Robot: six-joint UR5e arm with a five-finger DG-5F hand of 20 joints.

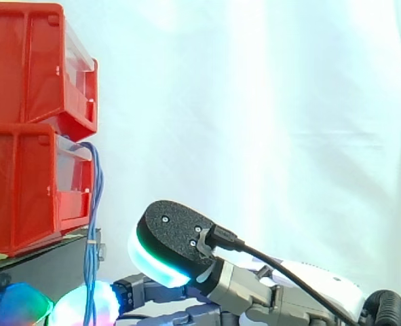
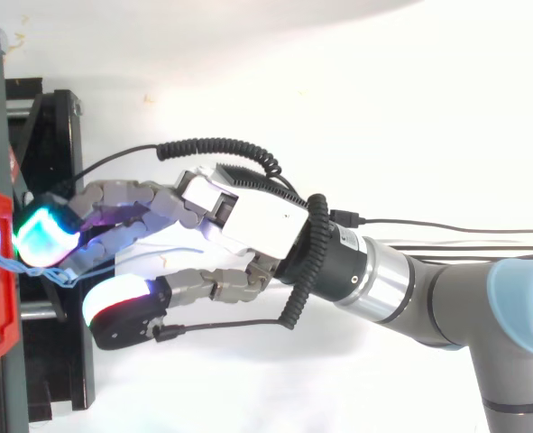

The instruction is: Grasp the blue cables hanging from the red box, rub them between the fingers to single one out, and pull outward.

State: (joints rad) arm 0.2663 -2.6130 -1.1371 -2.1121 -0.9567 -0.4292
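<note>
Far left, side view: two red bins [image 1: 24, 183] stacked on a black stand [image 1: 44, 261], with a white curtain [image 1: 268, 102] behind. The blue cables [image 1: 91, 224] come out of the front of the lower bin as a loose bunch. They hang straight down past the stand's edge.

Just right of the stand, low: glowing fingertips [image 1: 78, 305] sit right behind the lower run of the cables. The strands cross in front of one pad, seemingly touching it. From above, the cyan fingertip lies against the bin front, and a thin blue strand runs out from the bin under and past it.

Further right: the hand [image 2: 239, 212] reaches in with fingers nearly straight. The thumb [image 1: 161, 251] is held up and well apart from the other pads. I see no pinch, so it reads as spread open, at the cables but not closed on them. The arm [image 2: 446, 298] trails off to the right.

Step in hand, by my reading: the approach is done and the grasp is just starting. Rubbing and pulling are not yet begun.

Next move calls for bringing the thumb pad down and across so the bunch is trapped against the fingertips. The pressure should be light enough that the strands can roll apart. The thumb is set off to one side of the hanging bunch, so the closing may nudge the cables sideways rather than catch them.
</note>
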